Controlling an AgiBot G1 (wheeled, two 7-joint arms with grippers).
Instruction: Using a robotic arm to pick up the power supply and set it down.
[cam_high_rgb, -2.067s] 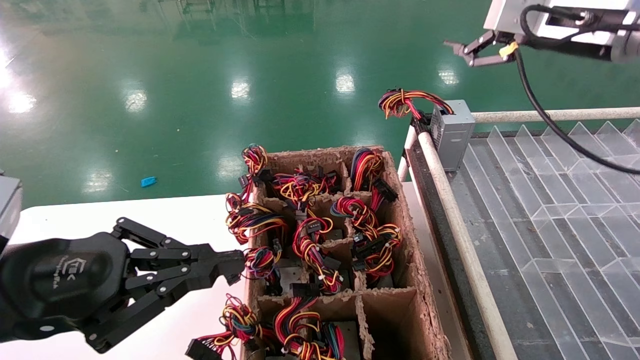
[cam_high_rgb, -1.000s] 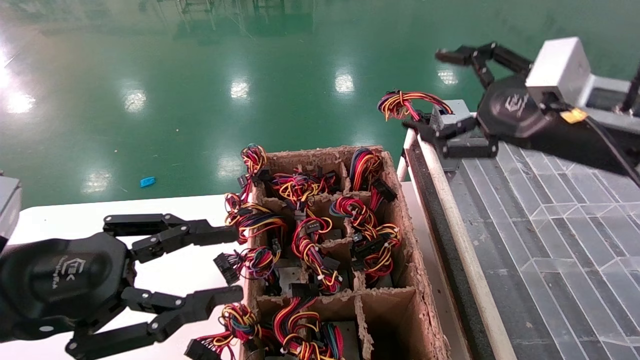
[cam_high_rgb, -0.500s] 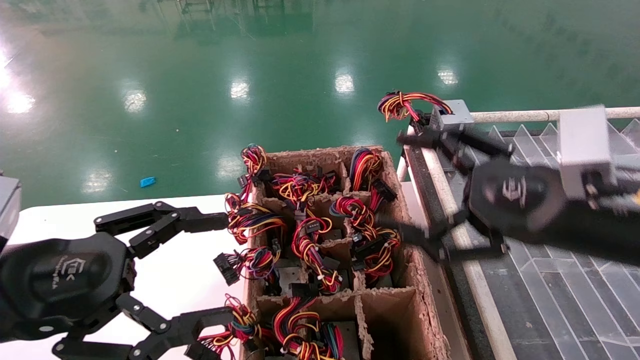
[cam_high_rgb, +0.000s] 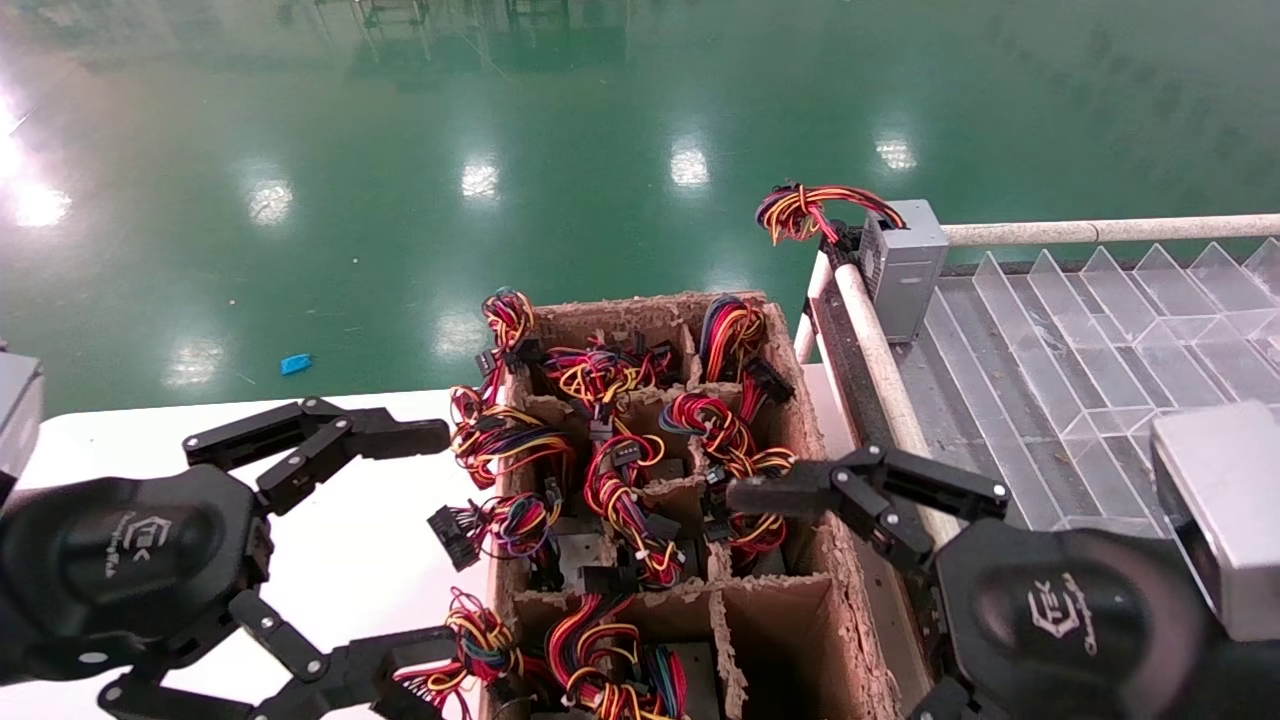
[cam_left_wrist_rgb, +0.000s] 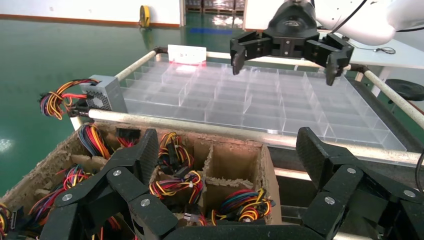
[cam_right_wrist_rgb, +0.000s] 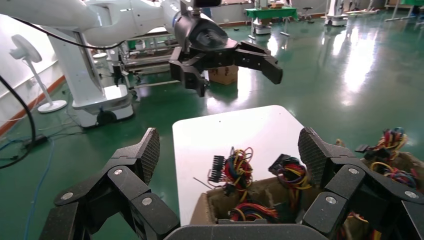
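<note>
One power supply, a grey metal box with a red, yellow and black wire bundle, stands at the far left corner of the clear divided tray; the left wrist view shows the power supply too. Several more sit in the cardboard box, mostly hidden under their wires. My left gripper is open beside the box's left wall, holding nothing. My right gripper is open at the box's near right wall. Each wrist view shows its own gripper empty above box cells.
The white table carries the box, and loose connectors hang over the box's left wall. A pale rail edges the tray beside the box. Green floor lies beyond. One near-right box cell holds nothing.
My right gripper swung from high over the tray's far corner, past the power supply there, down to the box's near right side. My left gripper went from shut to wide open.
</note>
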